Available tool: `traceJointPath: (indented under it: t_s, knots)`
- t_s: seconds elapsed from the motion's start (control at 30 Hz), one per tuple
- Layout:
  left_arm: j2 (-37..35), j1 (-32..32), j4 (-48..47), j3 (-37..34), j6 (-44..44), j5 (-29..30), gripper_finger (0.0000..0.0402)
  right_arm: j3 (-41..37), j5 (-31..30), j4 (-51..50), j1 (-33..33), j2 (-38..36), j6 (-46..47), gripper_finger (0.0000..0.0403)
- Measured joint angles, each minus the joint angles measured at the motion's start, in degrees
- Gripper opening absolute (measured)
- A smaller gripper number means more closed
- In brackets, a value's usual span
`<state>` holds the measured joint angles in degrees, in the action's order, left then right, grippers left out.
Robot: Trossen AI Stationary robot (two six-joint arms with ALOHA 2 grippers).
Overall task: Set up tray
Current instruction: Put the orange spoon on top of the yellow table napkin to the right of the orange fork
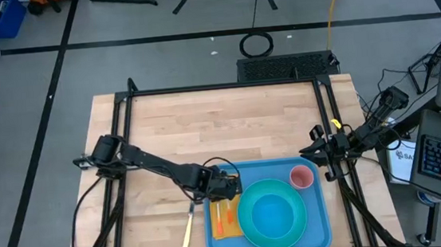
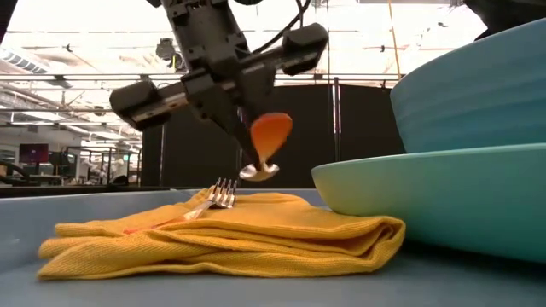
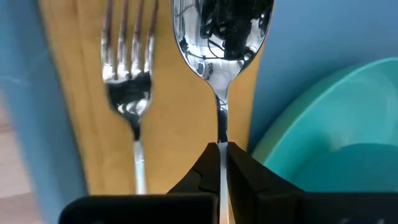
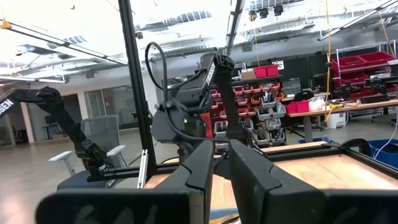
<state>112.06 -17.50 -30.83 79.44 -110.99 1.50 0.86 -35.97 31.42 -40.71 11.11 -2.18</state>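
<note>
The light-blue tray [image 1: 318, 211] lies at the table's near right. On it are a folded orange-yellow napkin [image 2: 222, 234], a fork [image 3: 129, 81] lying on the napkin, a turquoise plate [image 1: 250, 231] with a bowl [image 1: 275, 213], and a pink cup [image 1: 301, 177]. My left gripper [image 1: 227, 185] is over the tray's far left part, shut on a spoon [image 3: 222, 37] beside the fork. My right gripper [image 4: 221, 152] is at the table's right edge, shut and empty. My left gripper pinches the spoon's thin metal stem [image 3: 222, 127] between its two fingertips, just behind the bowl end. The fingers slant down from above, and the spoon runs on ahead of them. Its bowl [image 2: 258, 172] hangs lowest, just above the napkin; an orange handle [image 2: 271, 132] shows by the fingers.
A yellow-handled knife [image 1: 188, 226] lies on the wooden table just left of the tray. The far half of the table [image 1: 220, 123] is bare wood. Black frame rails [image 1: 126, 140] run along both sides.
</note>
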Motion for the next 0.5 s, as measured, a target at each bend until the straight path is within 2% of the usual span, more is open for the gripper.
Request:
traceJointPath:
  t_s: [0.5]
  knots:
    - [2.1,-1.0,0.8,0.0,-0.5,-1.2,0.0014,0.0,0.0,-0.2,0.0,0.2,0.0,0.0043]
